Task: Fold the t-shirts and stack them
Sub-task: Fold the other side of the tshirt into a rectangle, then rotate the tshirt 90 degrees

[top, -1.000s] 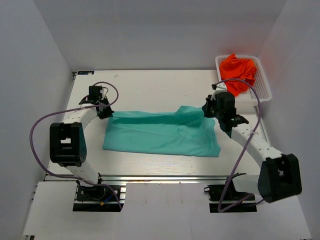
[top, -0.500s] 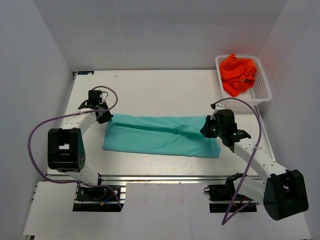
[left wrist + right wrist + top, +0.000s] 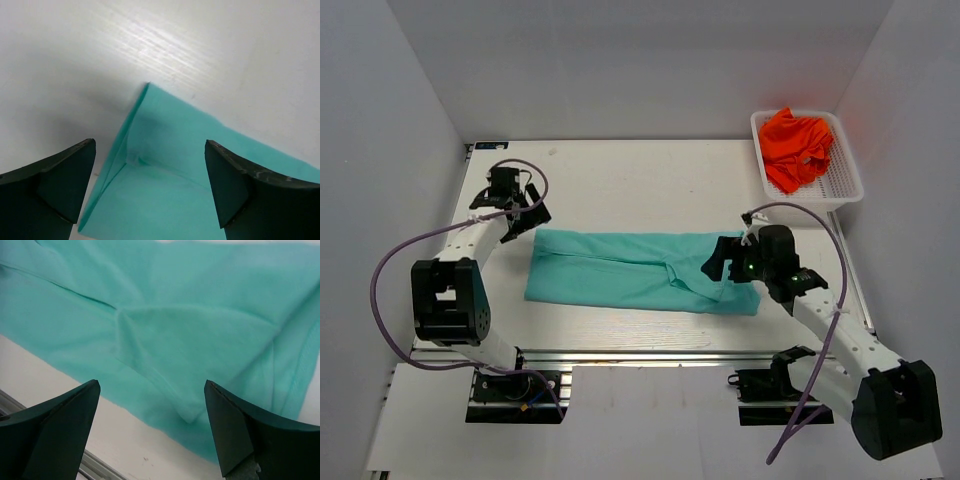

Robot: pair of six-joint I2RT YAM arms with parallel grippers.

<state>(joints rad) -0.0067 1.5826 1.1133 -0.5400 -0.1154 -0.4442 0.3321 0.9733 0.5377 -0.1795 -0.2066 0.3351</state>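
The teal t-shirt (image 3: 635,270) lies folded into a long band across the table's middle. Its far left corner (image 3: 165,165) shows between the spread fingers of my left gripper (image 3: 527,214), which hangs open just above that corner, holding nothing. My right gripper (image 3: 725,264) is open above the shirt's right end, where a fold ridge (image 3: 150,355) runs beneath the fingers. The orange-red t-shirt (image 3: 798,145) sits crumpled in the basket at the back right.
A white perforated basket (image 3: 848,178) stands at the far right corner. Purple cables loop off both arms. An aluminium rail (image 3: 620,355) lines the near table edge. Grey walls close in the back and both sides.
Both grippers were shut on the teal shirt, and the right one carried its lifted edge down towards the near side and laid it flat. Both have since opened and released it.
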